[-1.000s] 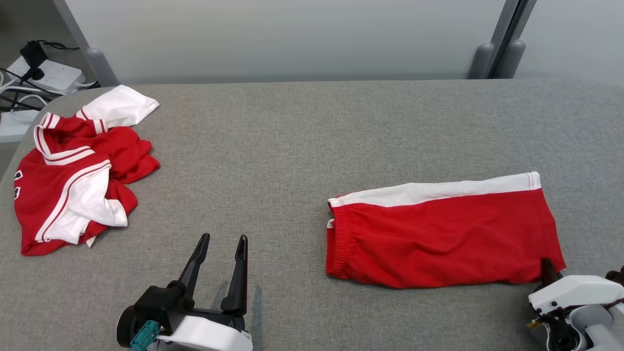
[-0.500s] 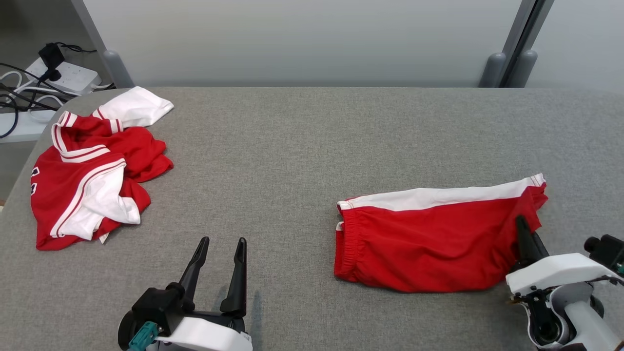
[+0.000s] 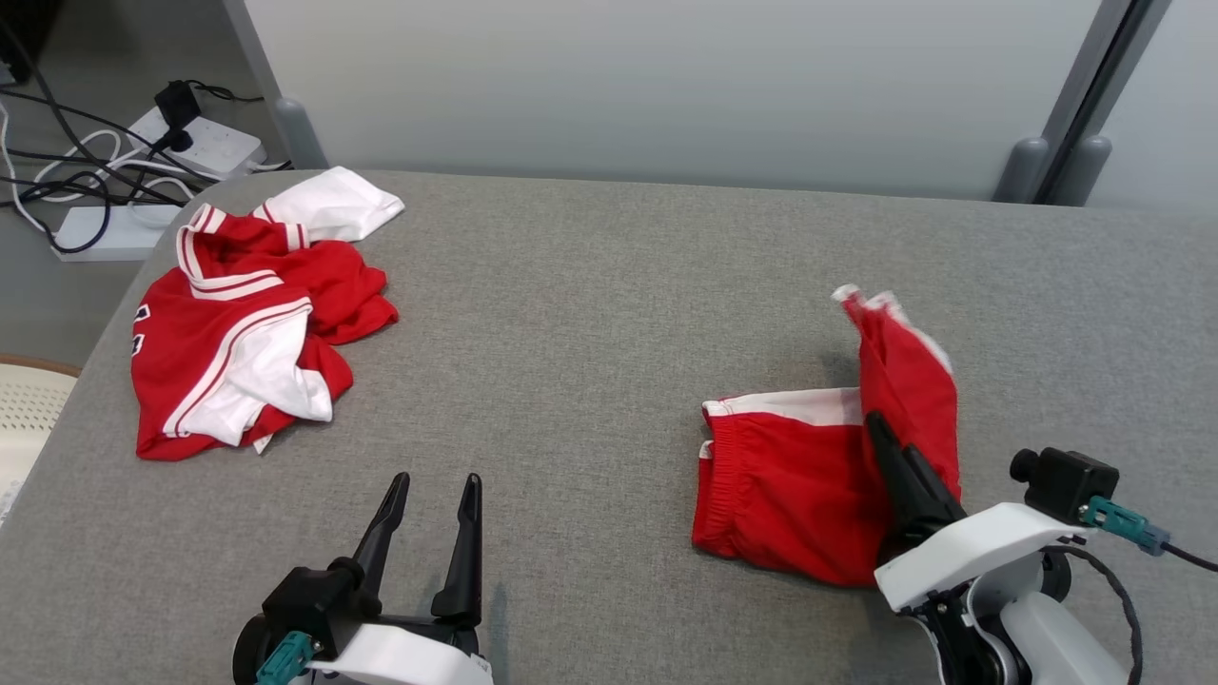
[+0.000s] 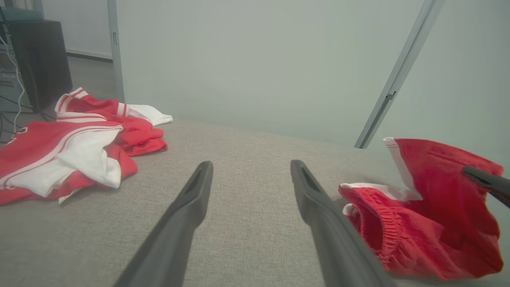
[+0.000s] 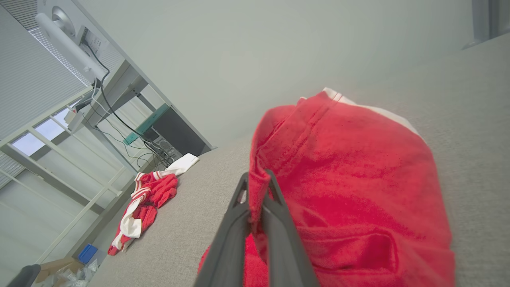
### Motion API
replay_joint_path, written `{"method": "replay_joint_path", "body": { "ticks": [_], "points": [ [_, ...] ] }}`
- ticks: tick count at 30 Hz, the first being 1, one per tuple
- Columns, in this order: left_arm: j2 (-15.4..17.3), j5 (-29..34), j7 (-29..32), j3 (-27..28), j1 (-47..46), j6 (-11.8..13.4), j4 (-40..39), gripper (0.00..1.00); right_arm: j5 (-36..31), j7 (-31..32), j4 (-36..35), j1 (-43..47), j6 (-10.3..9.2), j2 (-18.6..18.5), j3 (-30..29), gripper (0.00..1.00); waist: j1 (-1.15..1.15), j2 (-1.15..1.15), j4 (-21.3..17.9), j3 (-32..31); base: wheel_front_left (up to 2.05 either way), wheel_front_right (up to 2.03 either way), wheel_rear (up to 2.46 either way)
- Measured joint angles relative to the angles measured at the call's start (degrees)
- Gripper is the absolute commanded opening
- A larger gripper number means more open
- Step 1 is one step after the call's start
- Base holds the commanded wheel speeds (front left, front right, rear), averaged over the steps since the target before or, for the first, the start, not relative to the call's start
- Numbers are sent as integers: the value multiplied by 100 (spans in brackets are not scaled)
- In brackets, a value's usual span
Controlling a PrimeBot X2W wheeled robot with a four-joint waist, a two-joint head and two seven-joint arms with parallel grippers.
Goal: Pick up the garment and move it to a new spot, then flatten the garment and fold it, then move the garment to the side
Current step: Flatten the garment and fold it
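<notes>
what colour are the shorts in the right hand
The shorts are red with a white stripe, clearest in head view.

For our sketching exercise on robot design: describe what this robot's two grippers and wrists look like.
Both the left gripper and right gripper have two long, tapering black fingers joined to a glossy white wrist shell. Each wrist carries a teal connector; the right one's leads into a dark cable.
</notes>
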Motion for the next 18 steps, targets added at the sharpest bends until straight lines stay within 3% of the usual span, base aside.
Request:
{"method": "replay_joint_path", "body": {
  "ticks": [18],
  "points": [
    [0,-38,0,-48,12,0,32,100,-500,443,80,174,0,352,538,0,0,0,538,28,0,0,0]
  ]
}}
